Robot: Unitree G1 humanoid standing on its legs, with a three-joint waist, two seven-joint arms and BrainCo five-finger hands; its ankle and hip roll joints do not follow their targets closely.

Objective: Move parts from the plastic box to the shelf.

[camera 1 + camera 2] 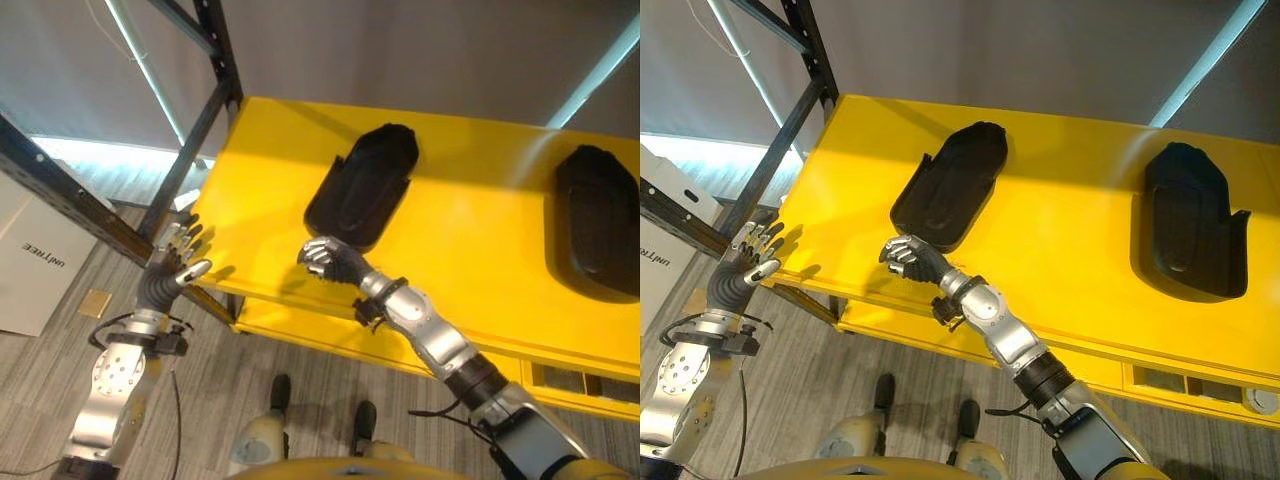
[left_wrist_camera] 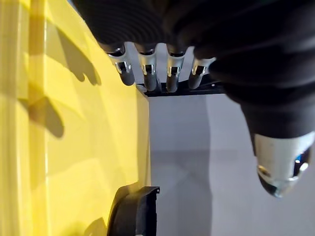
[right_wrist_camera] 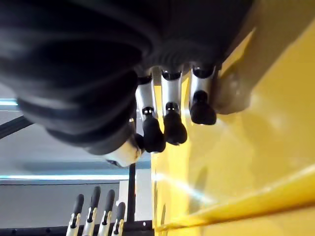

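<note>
Two black moulded parts lie on the yellow shelf [image 1: 470, 260]: one [image 1: 365, 185] near its left half and one [image 1: 598, 220] at the right. My right hand [image 1: 328, 260] is above the shelf just in front of the left part's near end, its fingers [image 3: 170, 123] curled and holding nothing. My left hand [image 1: 178, 255] hovers at the shelf's left front corner with its fingers [image 2: 147, 73] straight and empty. The left part's end [image 2: 133, 211] shows past that hand, standing on the yellow surface.
Black steel rack posts [image 1: 190, 140] rise at the shelf's left corner, and a dark diagonal beam [image 1: 60, 190] runs close to my left arm. A white carton [image 1: 35, 255] lies on the floor to the left. A lower yellow tier [image 1: 1180, 385] sits under the shelf's front edge.
</note>
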